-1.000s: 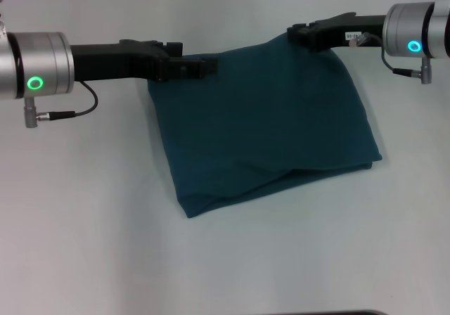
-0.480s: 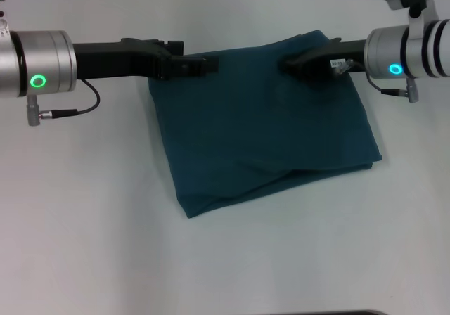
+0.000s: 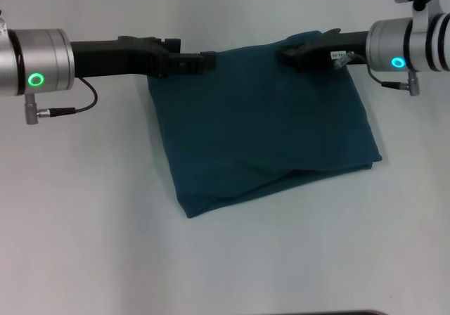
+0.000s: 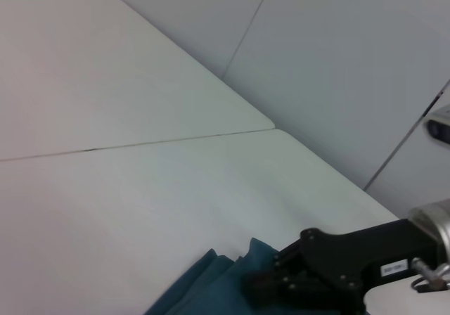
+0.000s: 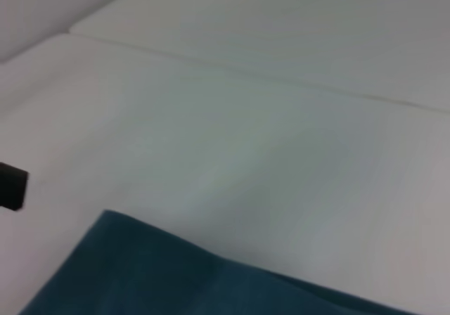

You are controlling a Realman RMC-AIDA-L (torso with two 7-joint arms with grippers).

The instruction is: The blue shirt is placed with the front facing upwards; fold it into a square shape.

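The blue shirt (image 3: 267, 132) lies folded into a rough square on the white table, plain side up, with no lettering showing. My left gripper (image 3: 207, 61) reaches in from the left and sits at the shirt's far left corner. My right gripper (image 3: 285, 52) comes in from the right, over the far edge near the far right corner. The left wrist view shows the shirt's folded edge (image 4: 211, 287) with the right gripper (image 4: 281, 283) resting over it. In the right wrist view a corner of the shirt (image 5: 176, 280) shows, and the left gripper's tip (image 5: 10, 187) is at the frame edge.
The white table (image 3: 84, 223) spreads all around the shirt. A seam between table panels (image 4: 140, 143) runs behind the shirt, and a pale wall (image 4: 337, 62) stands beyond it. A dark edge (image 3: 330, 313) shows at the near side of the table.
My right gripper moved from the far right corner inward over the shirt, then drew slightly back toward the far edge. The left gripper and the shirt have hardly moved.
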